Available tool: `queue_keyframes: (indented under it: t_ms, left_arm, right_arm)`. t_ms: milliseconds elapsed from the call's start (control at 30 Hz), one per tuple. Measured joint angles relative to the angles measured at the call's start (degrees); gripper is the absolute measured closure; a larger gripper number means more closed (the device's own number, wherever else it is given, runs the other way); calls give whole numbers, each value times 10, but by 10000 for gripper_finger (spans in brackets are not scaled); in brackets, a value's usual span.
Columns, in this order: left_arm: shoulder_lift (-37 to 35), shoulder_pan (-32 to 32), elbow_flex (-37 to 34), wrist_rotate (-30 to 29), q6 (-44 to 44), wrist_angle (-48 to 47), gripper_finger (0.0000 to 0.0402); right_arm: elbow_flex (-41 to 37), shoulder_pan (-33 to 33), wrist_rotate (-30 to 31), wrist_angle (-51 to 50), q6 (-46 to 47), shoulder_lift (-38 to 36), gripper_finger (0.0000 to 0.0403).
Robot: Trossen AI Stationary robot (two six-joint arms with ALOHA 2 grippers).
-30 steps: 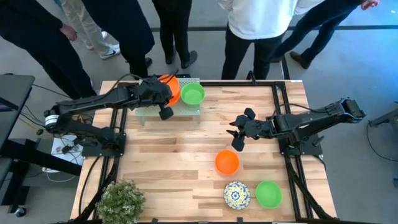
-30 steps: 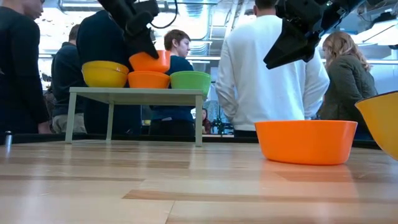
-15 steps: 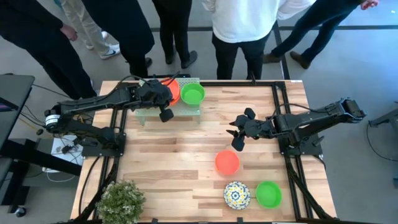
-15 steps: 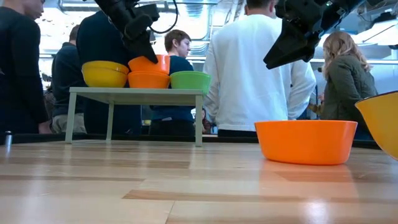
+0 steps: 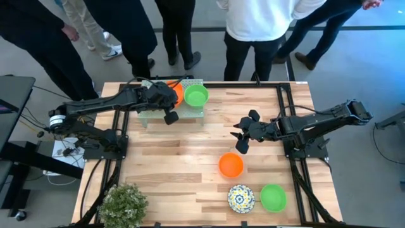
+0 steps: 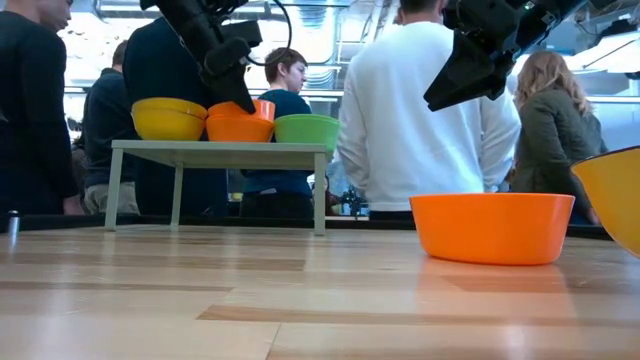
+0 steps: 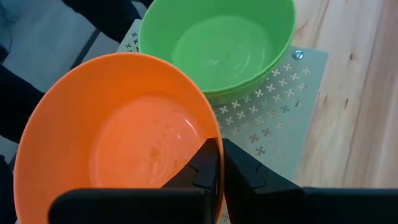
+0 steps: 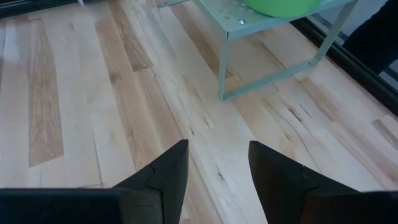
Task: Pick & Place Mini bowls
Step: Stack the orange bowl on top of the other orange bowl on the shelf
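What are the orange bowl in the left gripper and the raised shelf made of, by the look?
Orange bowl, pinched at its rim by the left gripper: probably moulded plastic, uniform colour, smooth glossy inside with soft highlights. Raised shelf: likely painted sheet metal, matte pale green, thin deck punched with small cross-shaped holes and fixed with a screw, on slim legs in the low view.

— What's on the table [image 5: 190, 158]?
— A pale green rack [image 6: 215, 150] at the far edge, carrying yellow [image 6: 168, 118], orange [image 6: 238, 126] and green [image 6: 306, 128] bowls. A plant [image 5: 123, 204] at the near left corner.
— And near the right?
— An orange bowl [image 5: 231, 164], a floral one [image 5: 241, 197], a green one [image 5: 273, 197], all directly on the wood.
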Motion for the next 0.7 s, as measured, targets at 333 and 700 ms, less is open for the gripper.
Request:
queue_keyframes:
  t_ms: [333, 700]
  left_arm:
    - [4, 3, 0, -5, 2, 0, 362]
    - [-15, -24, 0, -55, 9, 12, 324]
  right_arm:
    - [0, 0, 0, 0, 0, 0, 239]
    - [0, 0, 0, 0, 0, 0, 241]
